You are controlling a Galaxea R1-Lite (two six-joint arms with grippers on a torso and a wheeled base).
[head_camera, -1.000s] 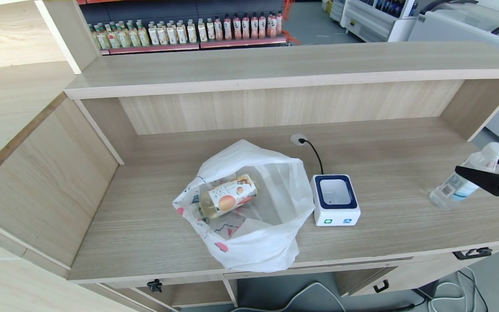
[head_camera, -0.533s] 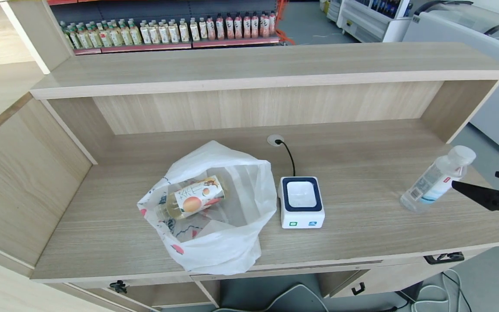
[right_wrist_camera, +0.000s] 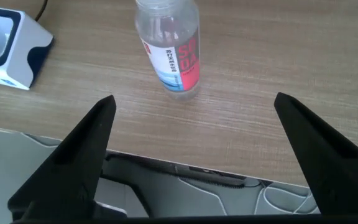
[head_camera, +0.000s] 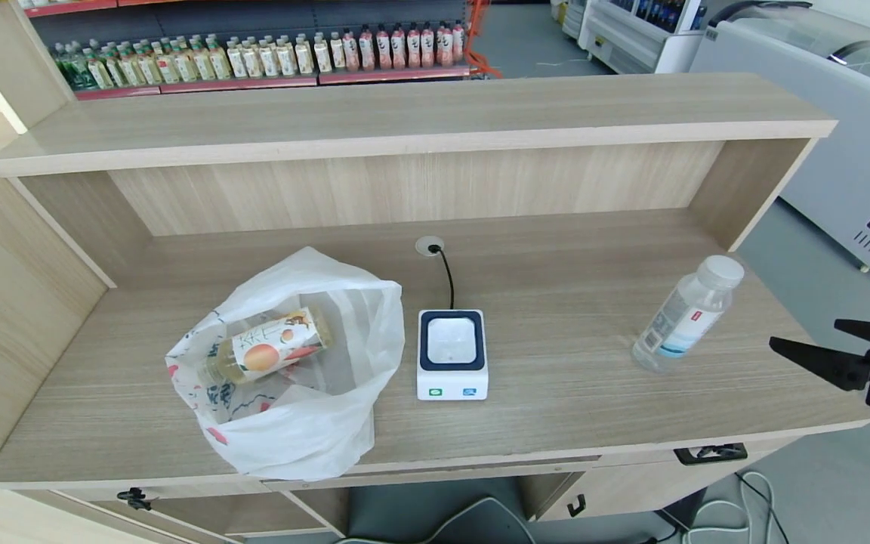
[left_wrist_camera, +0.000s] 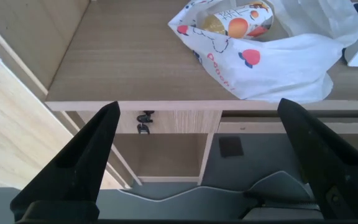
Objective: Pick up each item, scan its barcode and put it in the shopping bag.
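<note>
Two bottles are on the wooden tabletop [head_camera: 556,302], one bagged and one loose. Farthest left, the left gripper [left_wrist_camera: 199,104] hangs in front of the tabletop's front edge and below it, jaws spread wide with nothing between them. The white shopping bag [head_camera: 306,431] lies on the left part of the tabletop with its mouth open. A tea bottle [head_camera: 269,349] with a fruit label lies on its side inside the bag. Just right of the bag sits the white scanner [head_camera: 452,381], its black cable [head_camera: 448,276] running back to a hole in the tabletop. Well to the right, the clear water bottle [head_camera: 680,317] with a white cap stands upright on the tabletop, touched by nothing. Off the tabletop's right end, the right gripper [head_camera: 803,332] hovers with its jaws wide and empty, the water bottle ahead of them.
</note>
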